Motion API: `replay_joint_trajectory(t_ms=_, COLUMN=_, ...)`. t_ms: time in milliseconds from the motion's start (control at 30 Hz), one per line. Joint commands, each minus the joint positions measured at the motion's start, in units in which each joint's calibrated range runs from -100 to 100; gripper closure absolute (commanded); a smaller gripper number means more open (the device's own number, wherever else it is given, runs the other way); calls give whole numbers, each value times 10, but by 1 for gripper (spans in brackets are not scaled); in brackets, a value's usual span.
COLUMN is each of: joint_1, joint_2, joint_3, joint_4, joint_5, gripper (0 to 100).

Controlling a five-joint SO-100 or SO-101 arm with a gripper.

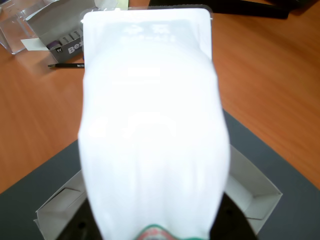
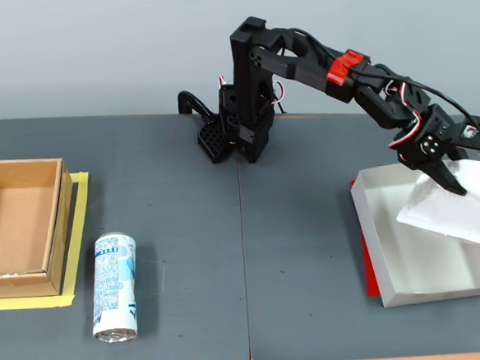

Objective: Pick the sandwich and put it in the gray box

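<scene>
Between the jaws, pinched at its labelled end, hangs the sandwich, a flat white plastic pack; the gripper is clamped on it from above, so the pack slopes out and down from the fingertips over the gray box. Held by one end like this, the pack can be lowered flat into the tray, which looks like the step in hand; it sits tilted, its far end reaching past the tray's right wall, and I cannot tell whether it touches the floor of the tray yet.

Seen from the wrist view, the sandwich fills the space ahead of the jaws, washed out by glare; faint raised lettering near its far end is unreadable, and a green and red label edge shows nearest the jaws. Below the pack, on either side, the gray box shows its low walls.

Far off to the side of the arm lie a drink can with blue print too small to read, and a brown cardboard box.
</scene>
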Motion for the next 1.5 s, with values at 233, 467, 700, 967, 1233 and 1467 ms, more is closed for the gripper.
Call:
replay_joint_trajectory(t_ms=233, joint_1=-7, joint_2=49, joint_3=-33, joint_4=-61, joint_5=2, gripper=98)
replay_joint_trajectory(t_ms=467, joint_1=-5, joint_2=57, joint_3=-27, joint_4=-61, joint_5=3, gripper=98)
replay_joint_trajectory(t_ms=700, joint_1=-4, joint_2=57, joint_3=-25, joint_4=-54, joint_5=5, gripper=97)
replay_joint_trajectory(t_ms=967, joint_1=-3, joint_2=57, joint_3=-24, joint_4=-52, joint_5=5, gripper=88)
replay_joint_trajectory(t_ms=1233, joint_1=-1, joint_2=52, joint_3=-24, joint_4=14, joint_5=4, gripper=66)
replay_joint_trajectory(t_ms=1467, joint_1=2, joint_2=48, joint_3=-24, joint_4=14, joint_5=4, gripper=66)
